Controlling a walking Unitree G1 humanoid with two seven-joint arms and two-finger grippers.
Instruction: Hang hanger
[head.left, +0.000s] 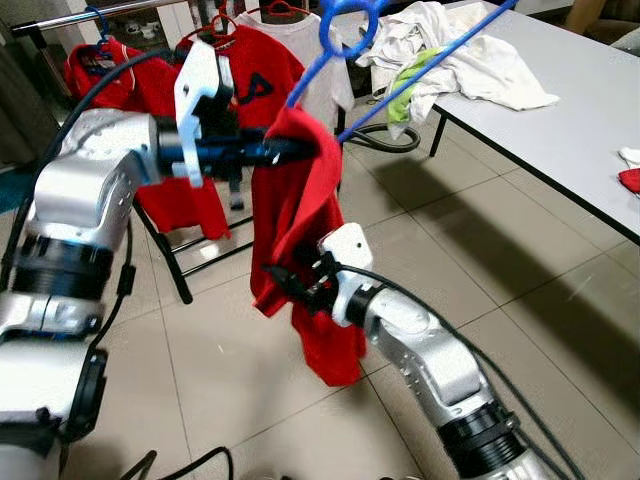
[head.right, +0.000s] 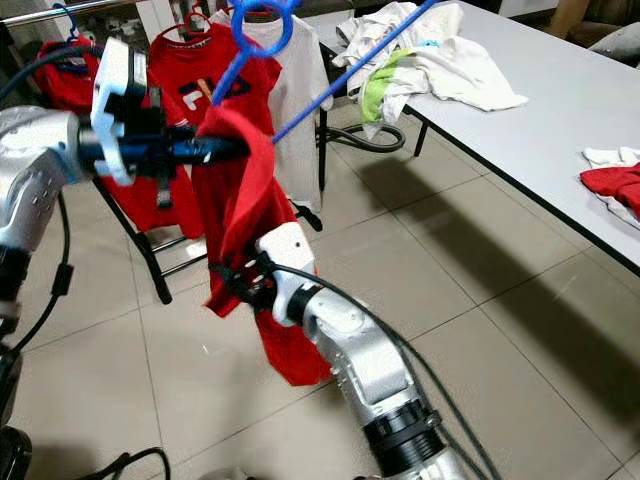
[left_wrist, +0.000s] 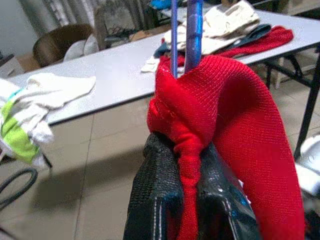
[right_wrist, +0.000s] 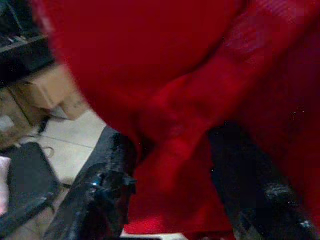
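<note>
Blue hanger (head.left: 345, 60), upper centre, carrying red garment (head.left: 300, 230) | left gripper (head.left: 300, 150) clamped on garment's top fold | right gripper (head.left: 285, 285) open around its lower part | clothes rack (head.left: 120, 15) upper left | table (head.left: 560, 110) right.

A plain red garment (head.left: 300, 215) drapes a blue hanger (head.left: 345, 40); the table (head.left: 575, 110) is grey-white, its clothes pile (head.left: 450, 60) white and green.

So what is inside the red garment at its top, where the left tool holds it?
A blue hanger comes out above the red garment; its lower part is covered by cloth. The left tool is shut on a fold of fabric. What the fingers touch inside cannot be seen.
</note>
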